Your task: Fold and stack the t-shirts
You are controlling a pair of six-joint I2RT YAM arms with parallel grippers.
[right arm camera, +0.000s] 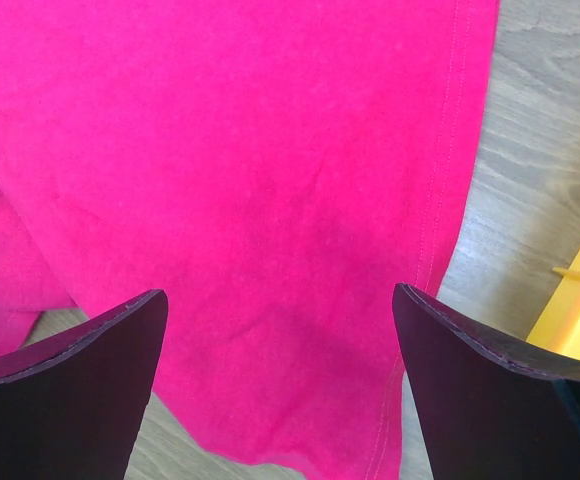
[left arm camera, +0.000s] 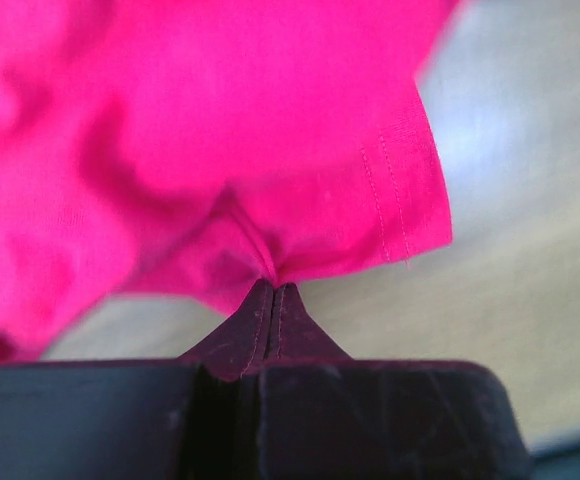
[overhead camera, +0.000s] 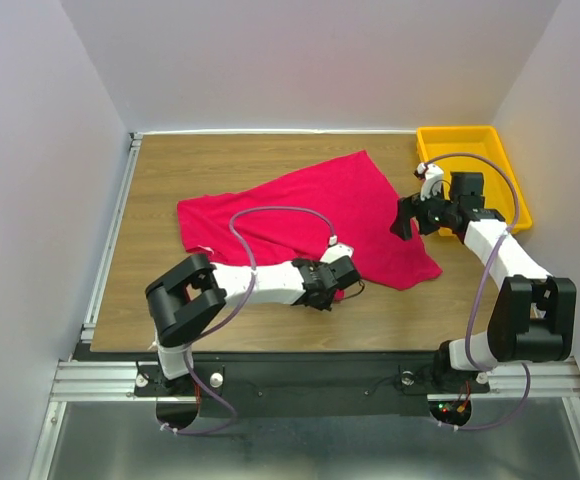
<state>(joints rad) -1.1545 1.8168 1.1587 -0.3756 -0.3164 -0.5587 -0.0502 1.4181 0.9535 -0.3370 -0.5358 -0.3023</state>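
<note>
The soft, floppy t-shirt (overhead camera: 310, 215) bunches easily. The left fingers (left arm camera: 262, 330) pinch its hem corner, and the right fingers (overhead camera: 402, 220) hang wide apart.

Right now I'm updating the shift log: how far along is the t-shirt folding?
Done: nothing visibly; the crimson t-shirt lies rumpled on the table, no stack. In hand: the left tool is shut on its near edge; the right tool hangs open above its right hem. Left: every fold, then stacking.
</note>
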